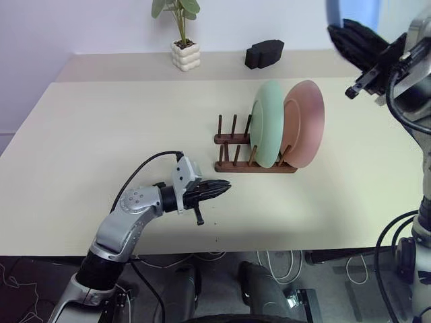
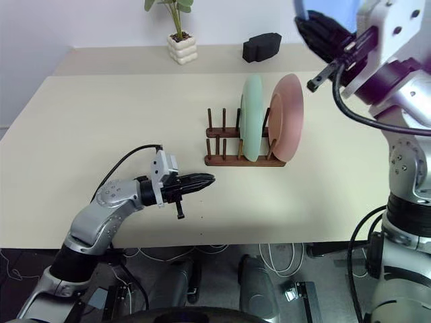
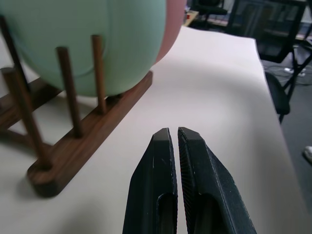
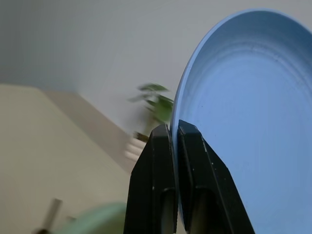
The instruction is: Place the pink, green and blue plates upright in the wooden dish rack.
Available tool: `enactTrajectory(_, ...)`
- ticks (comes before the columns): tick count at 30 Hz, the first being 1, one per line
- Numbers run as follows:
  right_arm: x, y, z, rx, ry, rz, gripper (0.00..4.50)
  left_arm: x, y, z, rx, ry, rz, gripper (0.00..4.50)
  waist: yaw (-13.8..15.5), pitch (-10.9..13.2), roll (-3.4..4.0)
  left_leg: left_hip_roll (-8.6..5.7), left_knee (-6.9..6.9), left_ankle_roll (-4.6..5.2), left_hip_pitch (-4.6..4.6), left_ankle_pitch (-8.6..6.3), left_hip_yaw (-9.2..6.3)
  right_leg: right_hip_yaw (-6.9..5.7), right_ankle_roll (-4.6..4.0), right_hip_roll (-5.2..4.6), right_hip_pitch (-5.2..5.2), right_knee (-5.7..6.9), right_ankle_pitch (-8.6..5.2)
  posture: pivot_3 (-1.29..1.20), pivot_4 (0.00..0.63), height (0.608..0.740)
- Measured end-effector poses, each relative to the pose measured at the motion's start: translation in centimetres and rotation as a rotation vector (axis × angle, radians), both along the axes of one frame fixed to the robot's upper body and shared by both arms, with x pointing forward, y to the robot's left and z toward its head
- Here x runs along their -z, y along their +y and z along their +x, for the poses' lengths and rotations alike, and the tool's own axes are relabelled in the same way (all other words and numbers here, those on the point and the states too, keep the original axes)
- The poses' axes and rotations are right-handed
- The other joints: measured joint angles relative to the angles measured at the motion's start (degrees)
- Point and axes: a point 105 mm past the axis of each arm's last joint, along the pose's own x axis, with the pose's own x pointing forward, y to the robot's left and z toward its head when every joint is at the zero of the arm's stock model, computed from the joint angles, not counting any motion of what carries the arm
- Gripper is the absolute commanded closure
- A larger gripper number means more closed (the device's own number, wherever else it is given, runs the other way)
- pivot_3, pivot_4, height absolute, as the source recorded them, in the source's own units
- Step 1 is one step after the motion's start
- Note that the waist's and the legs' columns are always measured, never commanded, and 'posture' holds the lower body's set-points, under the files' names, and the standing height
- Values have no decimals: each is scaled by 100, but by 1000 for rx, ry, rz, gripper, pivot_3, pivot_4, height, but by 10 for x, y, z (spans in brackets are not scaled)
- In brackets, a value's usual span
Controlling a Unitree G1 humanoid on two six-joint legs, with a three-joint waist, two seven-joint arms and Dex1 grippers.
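Blue plate aloft in right gripper; green and pink plates racked.

Wooden dish rack [image 1: 254, 149] on cream table [image 1: 101, 134]: green plate [image 1: 267, 123] and pink plate [image 1: 304, 123] upright at its right end. Right gripper [image 4: 174, 127] pinches rim of blue plate [image 4: 253, 122], high above and right of rack. Left gripper [image 1: 223, 189] fingers pressed together, empty, low just left of rack's near bar.

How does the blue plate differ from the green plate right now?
The blue plate is held in the air, pinched at its rim by the right gripper; the green plate stands upright in the wooden dish rack. The blue one touches no other plate; the green one stands beside the pink plate. Both are round with shallow rims.
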Motion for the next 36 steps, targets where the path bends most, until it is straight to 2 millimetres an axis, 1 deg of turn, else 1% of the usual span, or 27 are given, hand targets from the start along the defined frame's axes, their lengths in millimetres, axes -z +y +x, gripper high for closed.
enactTrajectory(3,-11,27,-18,-163,-26,33,4483,1,7,3,-38,-1,7,4297,3,1,1,4,-1,1,1,0,-2,-4,0,5,-6,8,0,0,150,738)
enactTrajectory(5,-20,40,-29,-263,-26,80,4483,2,9,2,-46,0,9,4297,13,0,1,5,-1,1,1,0,-4,-6,-1,5,-5,9,0,0,150,738)
enactTrajectory(7,-22,48,-37,-333,-7,107,4483,3,10,2,-48,2,11,4297,34,0,-1,3,-1,0,-1,0,-5,-6,-1,3,-3,6,0,0,150,738)
enactTrajectory(9,-21,57,-42,-442,67,209,4483,2,11,2,-52,0,14,4297,19,-3,-6,4,0,0,1,0,-7,-2,-1,-1,-2,6,1,0,150,738)
enactTrajectory(12,-17,69,-42,-579,219,394,4483,2,12,3,-62,-3,13,4297,7,-2,-6,5,-1,0,2,0,-12,0,-1,-2,-6,11,1,0,150,738)
enactTrajectory(17,10,68,-29,-601,473,610,4483,-1,18,7,-93,-14,20,4297,11,-3,-6,3,-2,1,1,0,-10,1,-1,-4,-6,10,1,0,150,738)
enactTrajectory(19,13,69,-27,-604,520,649,4483,-1,19,8,-97,-16,20,4297,4,-2,-4,4,-2,1,1,0,-10,2,-1,-2,-8,11,1,0,150,738)
enactTrajectory(21,17,72,-27,-612,559,668,4483,-1,20,8,-104,-18,22,4297,1,-2,-5,5,-2,1,1,0,-9,0,-2,0,-8,10,1,0,150,738)
enactTrajectory(26,42,79,-19,-577,682,698,4483,-1,27,11,-137,-25,34,4297,-1,-2,-4,5,-3,1,1,0,-6,1,-1,1,-8,10,1,0,150,738)
enactTrajectory(29,49,80,-16,-563,718,705,4483,-3,32,12,-154,-31,38,4297,8,-2,-5,4,-3,1,1,0,-6,0,-1,1,-8,9,0,0,150,738)
enactTrajectory(36,66,79,-9,-518,788,726,4483,-3,33,12,-159,-34,37,4297,1,-2,-5,5,-3,1,0,0,-5,0,-1,2,-8,8,0,0,150,738)
